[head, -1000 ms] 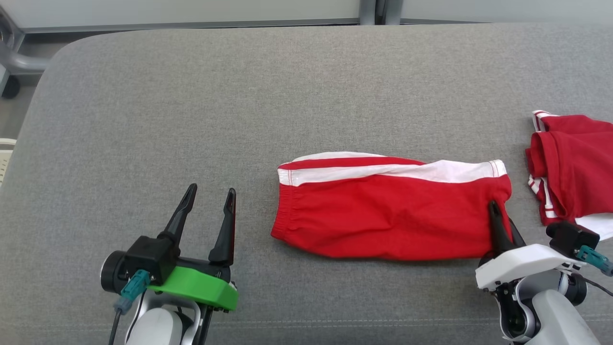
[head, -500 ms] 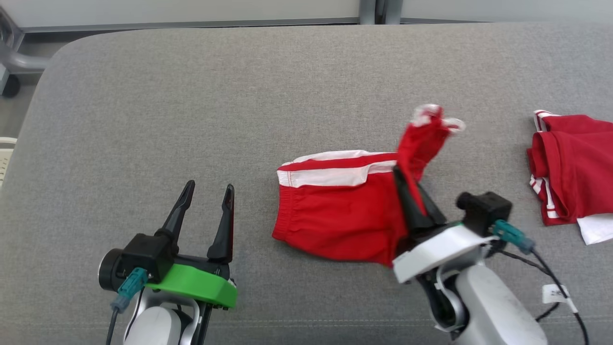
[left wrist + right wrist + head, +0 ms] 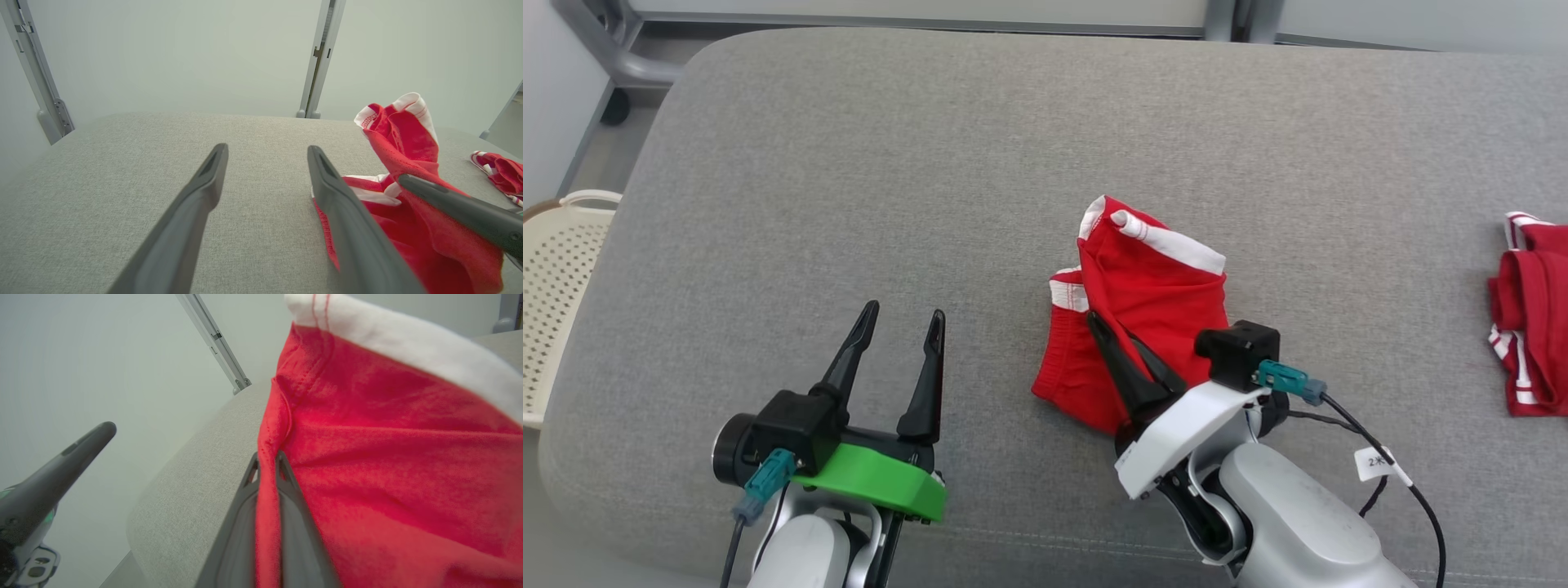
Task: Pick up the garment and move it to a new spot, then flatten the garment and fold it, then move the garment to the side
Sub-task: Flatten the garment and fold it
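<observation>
On the grey fabric cushion (image 3: 849, 163), the right gripper (image 3: 1104, 327) pinches the red, white-trimmed shorts (image 3: 1152, 286) mid-fold, left gripper (image 3: 905, 312) gaping empty; fold looks unfinished, side move pending.

- Red-and-white garments: two – central garment (image 3: 1156, 286), mid-cushion; second garment (image 3: 1531, 327), at the right edge.
- Hands: two – left hand (image 3: 905, 309), right hand (image 3: 1111, 328).
- Grey cushion (image 3: 931, 163): one.
- Cream basket (image 3: 556, 269): one, beyond the left edge.
</observation>
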Motion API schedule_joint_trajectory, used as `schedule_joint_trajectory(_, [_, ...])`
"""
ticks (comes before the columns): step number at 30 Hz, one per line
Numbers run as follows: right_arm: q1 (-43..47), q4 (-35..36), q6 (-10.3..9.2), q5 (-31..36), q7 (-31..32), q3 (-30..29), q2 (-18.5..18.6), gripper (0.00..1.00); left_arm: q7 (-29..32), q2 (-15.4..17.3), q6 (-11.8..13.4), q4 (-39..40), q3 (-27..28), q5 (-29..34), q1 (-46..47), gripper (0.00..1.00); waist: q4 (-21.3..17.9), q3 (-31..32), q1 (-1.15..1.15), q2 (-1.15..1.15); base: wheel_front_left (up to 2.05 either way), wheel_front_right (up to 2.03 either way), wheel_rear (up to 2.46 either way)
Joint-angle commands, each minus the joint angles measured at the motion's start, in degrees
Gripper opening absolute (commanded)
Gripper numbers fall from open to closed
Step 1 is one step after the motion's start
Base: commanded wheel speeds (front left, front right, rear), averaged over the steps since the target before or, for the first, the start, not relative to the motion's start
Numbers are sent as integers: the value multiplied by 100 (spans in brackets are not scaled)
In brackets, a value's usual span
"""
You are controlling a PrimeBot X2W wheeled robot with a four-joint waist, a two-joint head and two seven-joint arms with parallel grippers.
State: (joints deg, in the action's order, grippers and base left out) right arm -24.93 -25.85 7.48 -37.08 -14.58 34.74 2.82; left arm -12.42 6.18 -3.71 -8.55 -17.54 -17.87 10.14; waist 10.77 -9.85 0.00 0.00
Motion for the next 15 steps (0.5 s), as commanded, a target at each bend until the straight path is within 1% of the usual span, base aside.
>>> schedule_joint_trajectory(1, [-116, -106, 1, -119, -37, 105, 13, 0, -32, -11, 6, -12, -4, -32, 85, 100, 106, -50, 0, 0, 0, 0, 0])
schedule_joint_trajectory(4, [-216, -316, 0, -181, -59, 207, 25, 1, -46, 5, 24, -24, -1, -25, 88, 100, 122, -70, 0, 0, 0, 0, 0])
schedule_joint_trajectory(5, [-256, -335, 1, -275, -65, 251, 23, 46, -43, 10, 32, -25, -3, -25, 91, 100, 129, -83, 0, 0, 0, 0, 0])
schedule_joint_trajectory(6, [-298, -369, 1, -361, -71, 290, 17, 100, -51, 12, 36, -27, -7, -29, 94, 100, 133, -97, 0, 0, 0, 0, 0])
schedule_joint_trajectory(8, [-386, -367, 1, -419, -65, 307, 18, 100, -58, 22, 49, -32, -11, -26, 102, 100, 127, -123, 0, 0, 0, 0, 0])
schedule_joint_trajectory(10, [-394, -206, 1, -535, -65, 343, 15, 100, -66, 27, 62, -25, -18, -29, 113, 100, 114, -150, 0, 0, 0, 0, 0])
schedule_joint_trajectory(12, [-414, 82, 1, -653, -63, 435, 12, 100, -69, 41, 67, -28, -14, -36, 131, 100, 93, -173, 0, 0, 0, 0, 0])
schedule_joint_trajectory(15, [-378, 503, 0, -565, -63, 272, 31, 100, -87, 54, 76, -43, -10, -41, 143, 100, 47, -184, 0, 0, 0, 0, 0])
